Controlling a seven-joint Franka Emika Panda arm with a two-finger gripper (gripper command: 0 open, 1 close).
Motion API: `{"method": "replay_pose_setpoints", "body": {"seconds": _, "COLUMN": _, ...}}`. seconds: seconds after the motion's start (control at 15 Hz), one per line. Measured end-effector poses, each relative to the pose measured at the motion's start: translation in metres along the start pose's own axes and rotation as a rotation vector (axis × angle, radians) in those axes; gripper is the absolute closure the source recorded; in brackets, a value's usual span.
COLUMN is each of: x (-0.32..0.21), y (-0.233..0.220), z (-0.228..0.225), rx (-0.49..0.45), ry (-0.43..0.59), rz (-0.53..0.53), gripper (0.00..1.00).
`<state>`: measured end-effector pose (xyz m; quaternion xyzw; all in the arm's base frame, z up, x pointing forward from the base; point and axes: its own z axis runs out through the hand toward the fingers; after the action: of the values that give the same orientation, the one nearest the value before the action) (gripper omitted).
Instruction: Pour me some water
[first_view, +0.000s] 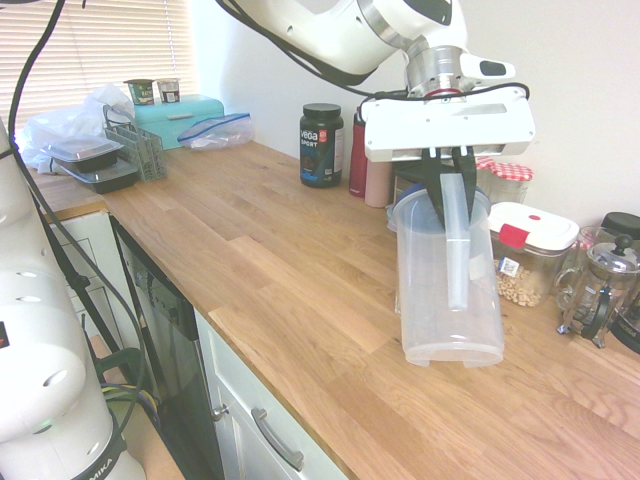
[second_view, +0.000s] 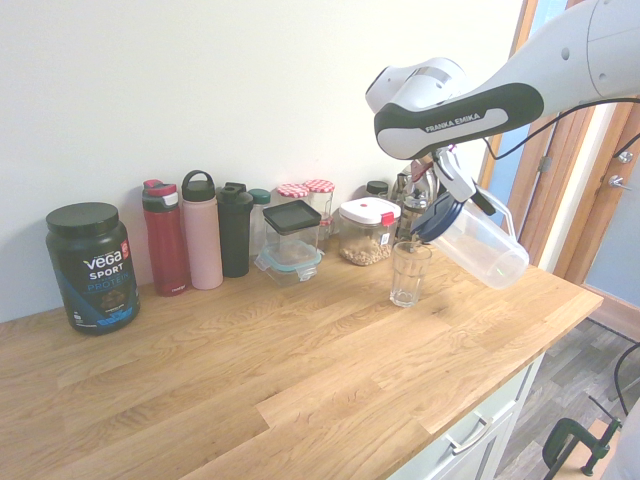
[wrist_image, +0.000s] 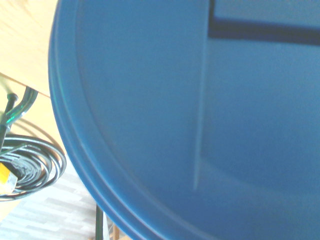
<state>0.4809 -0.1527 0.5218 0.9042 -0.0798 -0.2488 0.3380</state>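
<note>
My gripper (first_view: 447, 187) (second_view: 449, 187) is shut on the handle of a clear plastic pitcher (first_view: 449, 290) (second_view: 482, 247) with a dark blue lid (wrist_image: 175, 125). The pitcher hangs above the wooden counter, tilted with its lid end toward an empty drinking glass (second_view: 409, 273). Its spout is just above the glass rim. The glass stands upright on the counter and is hidden behind the pitcher in the first exterior view. I see no water in the pitcher or in the glass. The lid fills nearly the whole wrist view.
Along the wall stand a black protein tub (second_view: 92, 266) (first_view: 321, 144), three bottles (second_view: 201, 229), a glass box (second_view: 290, 240), a jar of nuts (second_view: 367, 231) (first_view: 528, 250) and a French press (first_view: 600, 290). The counter's front edge (second_view: 470, 400) is well away from the glass.
</note>
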Motion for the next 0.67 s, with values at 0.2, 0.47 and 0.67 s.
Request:
{"method": "replay_pose_setpoints", "body": {"seconds": 0.2, "x": 0.000, "y": 0.001, "z": 0.001, "rx": -0.008, "ry": -0.007, "rz": 0.000, "gripper": 1.00}}
{"method": "replay_pose_setpoints", "body": {"seconds": 0.47, "x": -0.001, "y": 0.005, "z": 0.004, "rx": -0.005, "ry": -0.016, "rz": 0.003, "gripper": 1.00}}
{"method": "replay_pose_setpoints", "body": {"seconds": 0.67, "x": -0.020, "y": 0.023, "z": 0.000, "rx": 0.102, "ry": 0.035, "rz": -0.005, "gripper": 1.00}}
